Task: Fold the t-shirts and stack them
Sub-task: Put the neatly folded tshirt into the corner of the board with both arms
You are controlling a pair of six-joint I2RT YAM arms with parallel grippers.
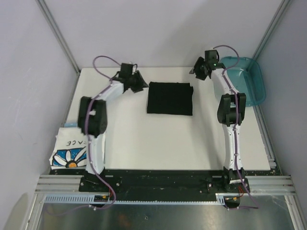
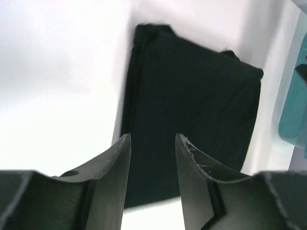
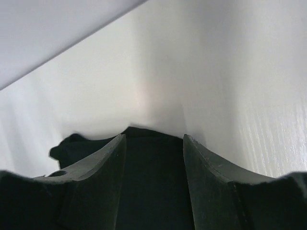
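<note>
Left gripper [image 1: 135, 81]: jaws apart by a moderate gap, nothing between them. Poised at the far left corner of the black t-shirt [image 1: 170, 98], just beside its left edge in the top view. From the left wrist camera [image 2: 152, 139], pointed along the table with the tee's left edge [image 2: 192, 110] showing through the gap. Contact with the cloth: cannot tell.

Right gripper [image 1: 201, 67]: likewise parted and empty, off the tee's far right corner and apart from it in the top view, just beside the teal bin [image 1: 247, 81]. From the right wrist camera [image 3: 154, 136], dark cloth [image 3: 151, 163] filling the space between and below the two fingers.

Black t-shirt: folded into a neat, roughly square packet, lying flat on the white table [image 1: 158, 143] toward its far side, between the two grippers.

White t-shirt [image 1: 67, 151]: at the near left corner, beside and partly behind the left arm, well apart from the black one. Folded into a roughly rectangular packet, with a blue daisy and the letters "ACE" showing. Draped over the table's left edge, by the look of it.

Teal bin: at the far right edge of the table, also glimpsed at the right margin of the left wrist view [image 2: 292, 110].
</note>
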